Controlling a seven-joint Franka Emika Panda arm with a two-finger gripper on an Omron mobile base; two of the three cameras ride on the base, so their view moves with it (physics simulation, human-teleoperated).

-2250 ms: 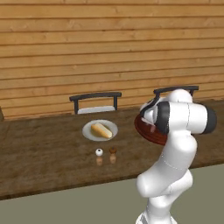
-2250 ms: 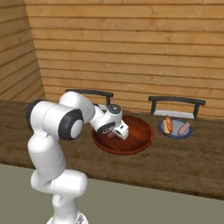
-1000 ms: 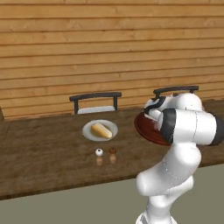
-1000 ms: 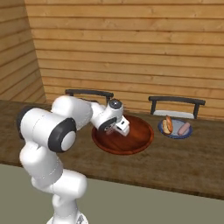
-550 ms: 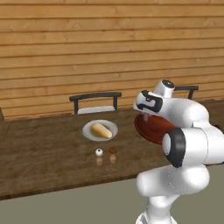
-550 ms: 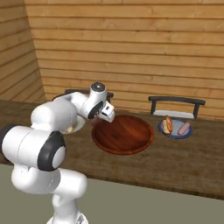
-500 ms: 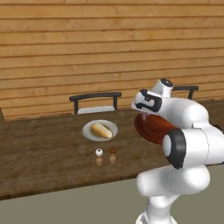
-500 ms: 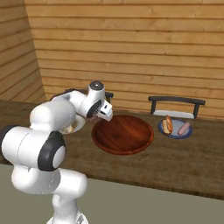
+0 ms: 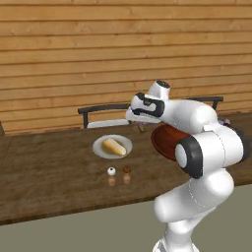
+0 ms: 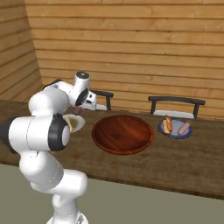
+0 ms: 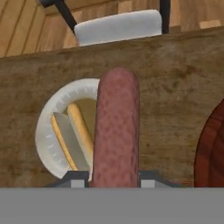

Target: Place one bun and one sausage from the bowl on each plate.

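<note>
**Carrying the last sausage to the pale plate**

The table (image 9: 49, 172) is lying below the gripper (image 11: 114, 177), which is hanging above it between the bowl (image 10: 122, 133) and the pale plate (image 11: 52, 122). The bowl is sitting off to one side of the hand and looks empty, so the load now in the jaws appears to be the last piece. Well beyond the bowl from the hand, the blue plate (image 10: 175, 129) is already carrying a bun and a sausage. The pale plate is lying just ahead of and under the fingers, with a split bun (image 11: 72, 140) resting on it.

The jaws are clamping a sausage (image 11: 116, 127) near one end, so it is sticking out forward along the hand view, partly covering the plate's near edge.

To do this step well, the arm is best travelling a little further over the plate, so the sausage's middle is over the plate beside the bun, then lowering close before opening. Releasing high risks it rolling off. Near the plate, two small shakers (image 9: 119, 170) are standing on the table and need avoiding.
</note>
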